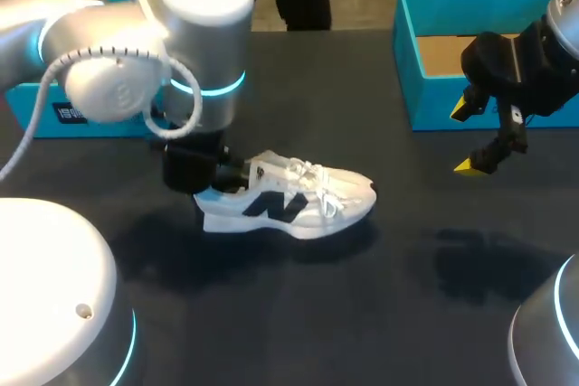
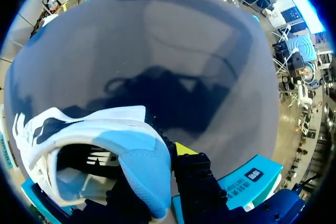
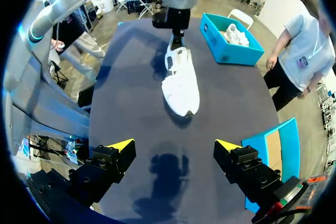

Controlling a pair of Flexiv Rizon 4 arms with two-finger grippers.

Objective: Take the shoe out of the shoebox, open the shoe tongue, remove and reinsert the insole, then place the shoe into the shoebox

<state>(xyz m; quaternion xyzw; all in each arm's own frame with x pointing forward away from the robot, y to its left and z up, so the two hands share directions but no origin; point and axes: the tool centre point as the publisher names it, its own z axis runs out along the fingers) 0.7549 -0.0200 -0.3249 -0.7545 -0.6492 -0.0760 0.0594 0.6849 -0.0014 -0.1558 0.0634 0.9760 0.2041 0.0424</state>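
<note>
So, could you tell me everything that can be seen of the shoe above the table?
The shoe is a white sneaker that looks like mesh and leather, with a black mark on its side, white laces and a light blue lining. It is held upright a little above the dark table, heel toward my left arm and toe toward my right. The left gripper grips its heel collar, one finger inside and one outside. Nothing else touches it.

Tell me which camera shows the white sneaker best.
Head view: the white sneaker with a black side logo is in nearly full profile. Right wrist view shows it toe-on; left wrist view only its heel opening.
</note>
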